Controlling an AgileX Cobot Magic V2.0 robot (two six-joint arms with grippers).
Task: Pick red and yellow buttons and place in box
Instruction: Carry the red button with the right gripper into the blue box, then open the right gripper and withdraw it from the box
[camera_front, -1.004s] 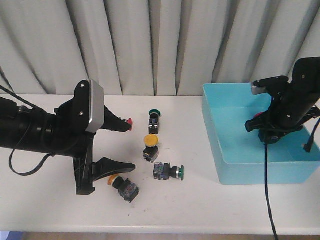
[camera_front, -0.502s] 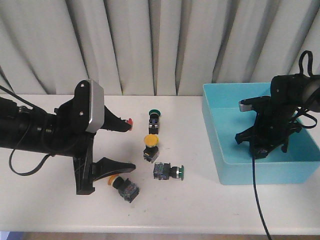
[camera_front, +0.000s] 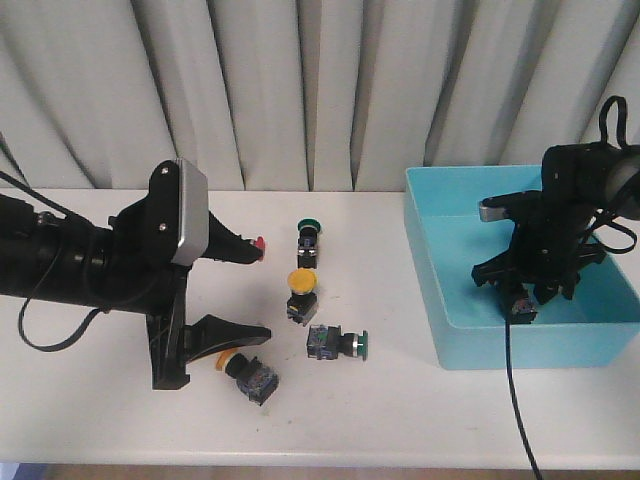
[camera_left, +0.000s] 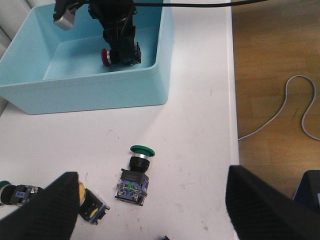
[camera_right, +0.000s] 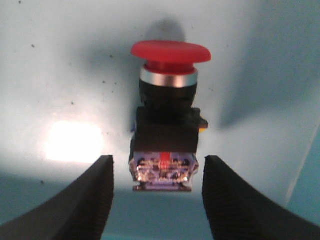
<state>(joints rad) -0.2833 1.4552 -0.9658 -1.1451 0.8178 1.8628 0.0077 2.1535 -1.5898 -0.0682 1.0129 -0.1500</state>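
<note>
One red button (camera_right: 167, 125) lies on the floor of the light-blue box (camera_front: 440, 300), between the spread jaws of the right gripper (camera_right: 156, 200), which hangs over it with clear gaps on both sides: released, by my reading, so one piece counts as delivered. Out on the white table (camera_front: 400, 410) at least three remain. A yellow button (camera_front: 301, 289) sits near the middle, with a second yellow-capped button (camera_front: 246, 372) at about 7 o'clock from it, just beside the lower finger of the left gripper (camera_front: 250, 295). A small red cap (camera_front: 259, 243) shows at the tip of that gripper's upper finger; its body is hidden. The left jaws stand wide apart, holding nothing. Two green-capped buttons (camera_front: 335, 343), (camera_front: 308, 240) stay out of the count.
</note>
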